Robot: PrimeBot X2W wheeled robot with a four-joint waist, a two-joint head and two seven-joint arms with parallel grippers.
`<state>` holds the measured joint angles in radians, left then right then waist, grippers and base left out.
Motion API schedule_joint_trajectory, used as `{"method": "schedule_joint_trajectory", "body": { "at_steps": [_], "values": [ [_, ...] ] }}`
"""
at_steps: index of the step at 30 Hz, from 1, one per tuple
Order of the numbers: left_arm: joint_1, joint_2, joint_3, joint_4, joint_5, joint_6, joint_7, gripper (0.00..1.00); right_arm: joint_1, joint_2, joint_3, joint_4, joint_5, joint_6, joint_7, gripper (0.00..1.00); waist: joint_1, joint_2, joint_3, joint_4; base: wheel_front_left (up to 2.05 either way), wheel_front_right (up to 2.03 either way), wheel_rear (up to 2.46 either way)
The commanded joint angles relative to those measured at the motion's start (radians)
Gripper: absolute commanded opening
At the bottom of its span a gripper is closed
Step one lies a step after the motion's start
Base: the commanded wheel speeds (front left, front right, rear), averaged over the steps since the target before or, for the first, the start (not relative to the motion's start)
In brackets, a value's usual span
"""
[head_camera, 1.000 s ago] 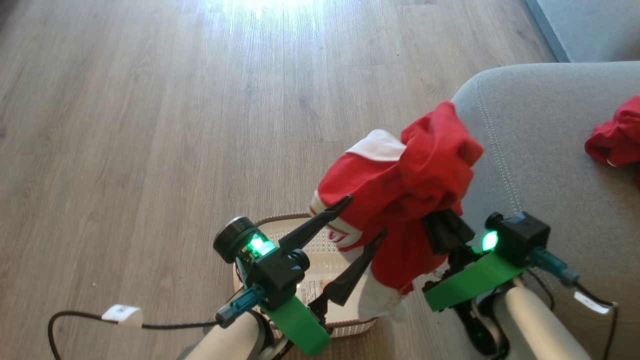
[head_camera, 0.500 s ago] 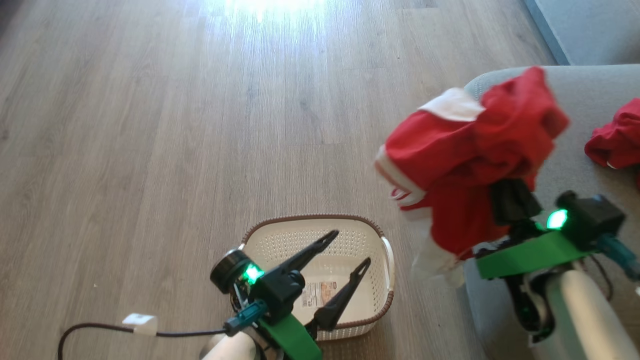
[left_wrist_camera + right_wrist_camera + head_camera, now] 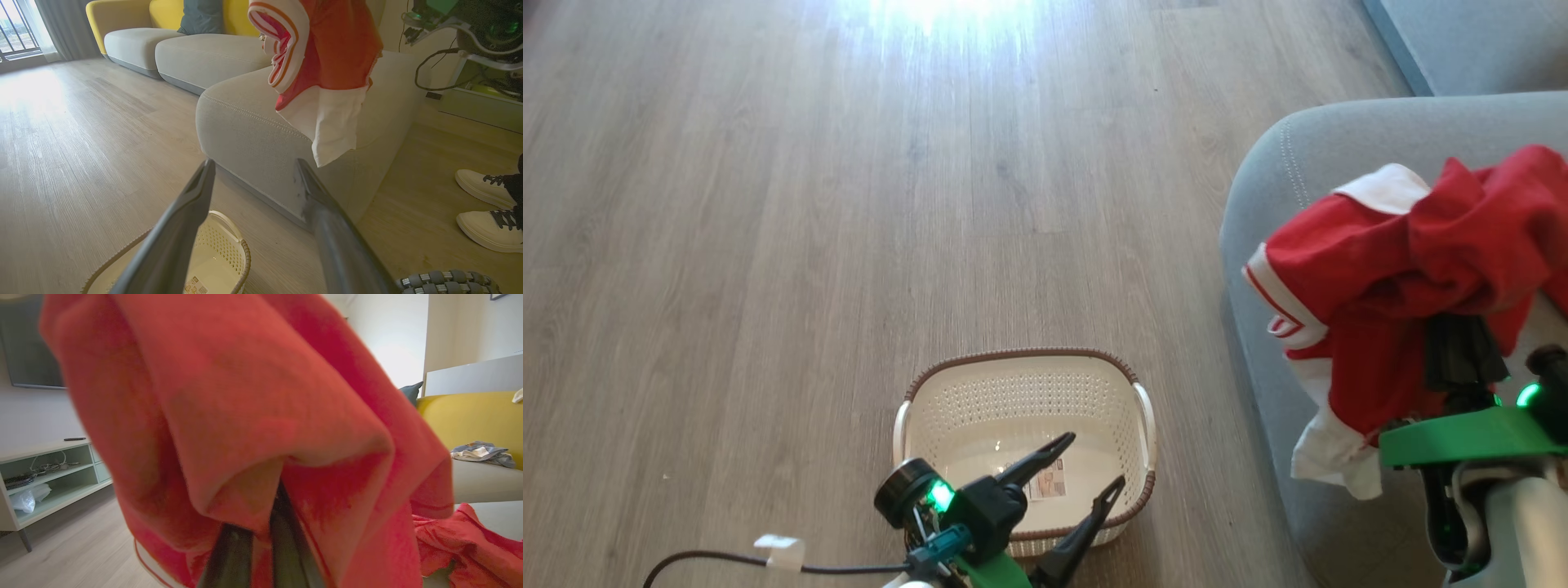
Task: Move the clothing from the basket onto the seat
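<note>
At the far left of our head view a dark cable (image 3: 719, 557) with a white tag (image 3: 778, 551) trails over the wooden floor (image 3: 768, 204). Next comes our left claw (image 3: 1094, 460), its two dark fingers spread wide, hovering over the near rim of the basket (image 3: 1021, 357). The basket stands on the floor near the seat (image 3: 1298, 155), and we can see its pale bottom with the paper label (image 3: 1049, 482) lying inside. In the left wrist view the same spread fingers frame the basket's corner below and the seat's rounded front beyond.

Further right, the seat is a grey cushion with a double line of pale stitching around its rounded corner. Over its front edge our right claw (image 3: 1456, 355) is clamped tight on the red-and-white garment (image 3: 1380, 269). The garment is bunched over the fingertips and hangs down, a white panel dangling lowest. We cannot tell whether the cloth touches the cushion. In the right wrist view the plain red garment (image 3: 470, 547) lies crumpled on the seat, to the right of the held one. At the right edge of the left wrist view a person's feet (image 3: 488, 230) in pale shoes stand on the floor.
</note>
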<state>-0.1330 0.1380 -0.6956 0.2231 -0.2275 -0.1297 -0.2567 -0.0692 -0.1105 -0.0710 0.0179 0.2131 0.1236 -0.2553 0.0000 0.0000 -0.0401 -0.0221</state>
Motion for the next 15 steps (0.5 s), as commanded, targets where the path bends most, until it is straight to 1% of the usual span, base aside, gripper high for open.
{"method": "schedule_joint_trajectory", "body": {
  "at_steps": [1,11,15],
  "values": [
    [-0.027,0.002,0.038,-0.023,-0.004,-0.001,-0.005,1.00,-0.022,0.004,0.008,-0.041,-0.007,0.007,-0.006,0.00,0.0000,0.0000,0.002,-0.005,0.00,0.00,0.00],
    [-0.014,-0.007,0.060,-0.008,-0.019,-0.001,-0.005,1.00,-0.001,0.016,-0.042,-0.033,-0.028,0.007,-0.006,0.00,0.0000,0.0000,0.009,-0.018,0.00,0.00,0.00],
    [-0.011,-0.008,0.059,-0.007,-0.020,-0.001,-0.005,1.00,0.000,0.023,-0.047,-0.031,-0.025,0.007,-0.006,0.00,0.0000,0.0000,0.009,-0.019,0.00,0.00,0.00]
  ]
}}
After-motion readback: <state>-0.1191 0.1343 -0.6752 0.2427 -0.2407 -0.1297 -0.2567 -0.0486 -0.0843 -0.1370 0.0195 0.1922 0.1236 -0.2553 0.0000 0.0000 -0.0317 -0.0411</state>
